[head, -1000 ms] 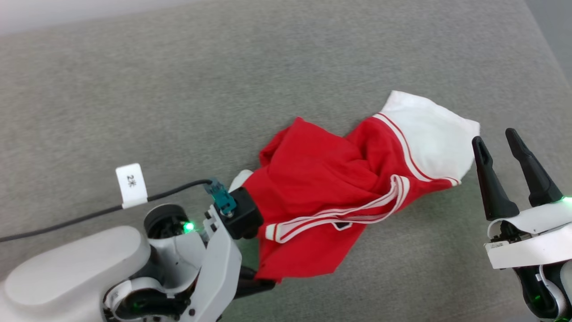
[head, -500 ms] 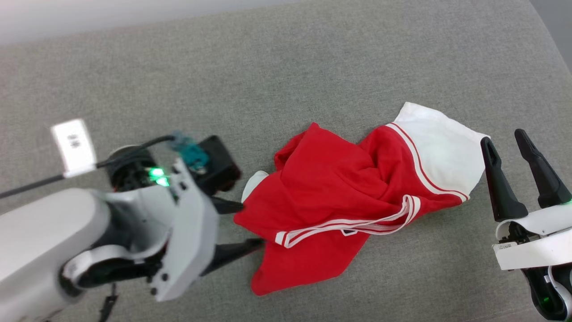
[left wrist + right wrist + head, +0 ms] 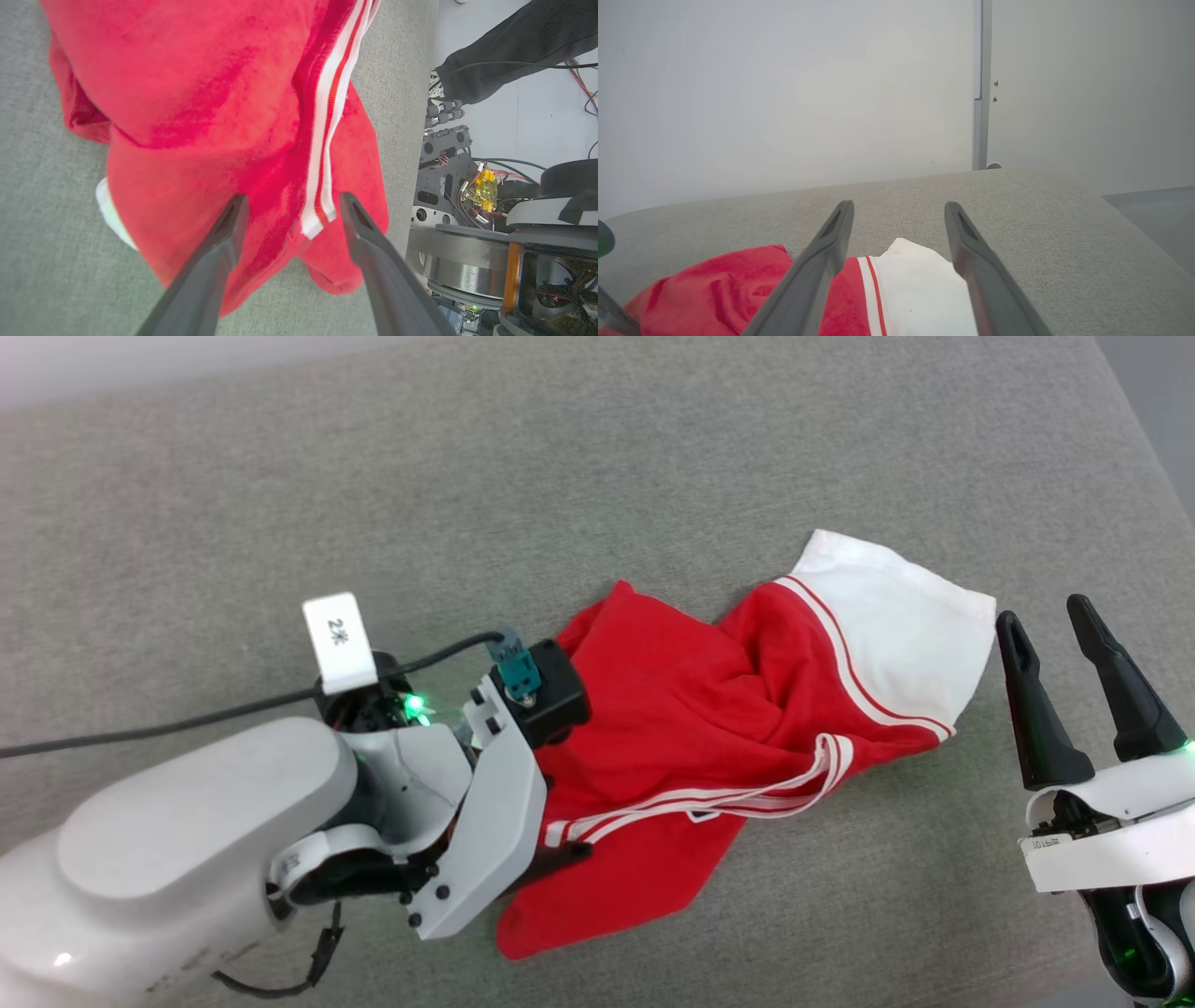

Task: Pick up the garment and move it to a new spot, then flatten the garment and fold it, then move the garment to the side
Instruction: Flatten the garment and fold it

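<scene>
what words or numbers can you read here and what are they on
"2米": on the white tag clipped around the black cable.
Print on the white label below the right claw: too small to read.

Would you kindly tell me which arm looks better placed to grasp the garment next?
Left, I'd judge: the left claw, open, straddles the garment at its striped trim; the right claw, also open, hovers beside the white sleeve.

A grey woven upholstered surface [image 3: 597, 476] with rounded edges stood before a plain white wall [image 3: 784, 84] crossed by a pale vertical strip [image 3: 979, 70]; grey floor [image 3: 1157, 210] lay beside it, evenly lit.
</scene>
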Controlling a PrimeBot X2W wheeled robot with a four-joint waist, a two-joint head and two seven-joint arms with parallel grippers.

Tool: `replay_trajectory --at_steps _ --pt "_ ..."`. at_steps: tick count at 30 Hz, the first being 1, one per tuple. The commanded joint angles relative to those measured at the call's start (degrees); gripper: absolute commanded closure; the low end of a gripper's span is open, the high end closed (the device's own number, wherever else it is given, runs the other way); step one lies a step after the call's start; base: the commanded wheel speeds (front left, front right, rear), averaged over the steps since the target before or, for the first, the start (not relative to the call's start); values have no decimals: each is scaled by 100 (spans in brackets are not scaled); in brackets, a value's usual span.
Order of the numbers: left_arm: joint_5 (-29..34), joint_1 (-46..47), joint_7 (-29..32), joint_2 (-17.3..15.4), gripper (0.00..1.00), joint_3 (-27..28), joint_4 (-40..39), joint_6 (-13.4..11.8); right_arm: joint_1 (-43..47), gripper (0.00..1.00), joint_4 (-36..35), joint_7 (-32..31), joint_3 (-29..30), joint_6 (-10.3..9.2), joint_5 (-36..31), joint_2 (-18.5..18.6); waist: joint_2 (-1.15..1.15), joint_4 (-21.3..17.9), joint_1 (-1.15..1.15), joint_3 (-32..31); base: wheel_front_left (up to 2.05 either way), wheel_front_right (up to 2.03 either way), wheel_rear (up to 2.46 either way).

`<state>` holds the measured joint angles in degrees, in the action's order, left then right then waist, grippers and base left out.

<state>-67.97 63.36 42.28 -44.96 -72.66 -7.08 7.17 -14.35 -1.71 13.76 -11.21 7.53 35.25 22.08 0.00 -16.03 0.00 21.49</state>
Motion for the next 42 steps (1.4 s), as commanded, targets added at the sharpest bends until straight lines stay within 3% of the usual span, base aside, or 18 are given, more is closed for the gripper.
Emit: replay_trajectory --at_steps 1,4,6,11,17,20,26,32,33,34,35,39,42 --pt "36 -51 -2 37 28 -13 5 35 2 0 15 36 6 -8 -17 -28 0 -56 0 33 0 0 0" --pt "45 -95 6 3 58 -44 -1 37 -12 0 42 48 -16 -8 -14 -52 0 -95 0 34 0 0 0" --pt "2 -93 -32 -6 100 -48 15 38 -26 0 58 64 -17 -8 -11 -63 0 -108 0 28 0 0 0" --pt "-210 104 -256 28 100 7 42 38 -35 0 84 85 -42 -8 -7 -73 0 -122 0 -2 0 0 0" --pt "-490 838 -794 273 100 521 603 39 -67 0 82 92 -109 -8 24 -112 0 -192 0 23 0 0 0" --pt "-322 1317 -1094 615 100 750 1472 39 -130 0 97 105 -184 -8 45 -145 0 -279 0 81 0 0 0" --pt "308 1939 -1413 1222 100 603 3698 38 -337 0 147 134 -459 -8 117 -292 0 -660 0 298 0 0 0" --pt "682 1976 -1897 1499 100 362 5231 39 -433 0 232 148 -564 -8 161 -451 0 -966 0 468 0 0 0" --pt "712 1944 -2021 1546 72 344 5405 39 -430 0 225 145 -549 -8 152 -472 0 -974 0 476 0 0 0" --pt "811 1941 -2152 1588 15 294 5561 39 -420 0 219 146 -526 -8 138 -489 0 -970 0 484 0 0 0" --pt "874 1943 -2276 1622 0 259 5683 39 -402 0 214 147 -493 -8 121 -497 0 -953 0 483 0 0 0" --pt "873 2005 -2454 1668 0 148 5745 33 -351 0 176 148 -413 -8 61 -445 0 -776 0 405 0 0 0" --pt "755 1977 -2153 1551 0 52 5493 33 -288 0 166 148 -394 -8 18 -384 0 -566 0 279 0 0 0"
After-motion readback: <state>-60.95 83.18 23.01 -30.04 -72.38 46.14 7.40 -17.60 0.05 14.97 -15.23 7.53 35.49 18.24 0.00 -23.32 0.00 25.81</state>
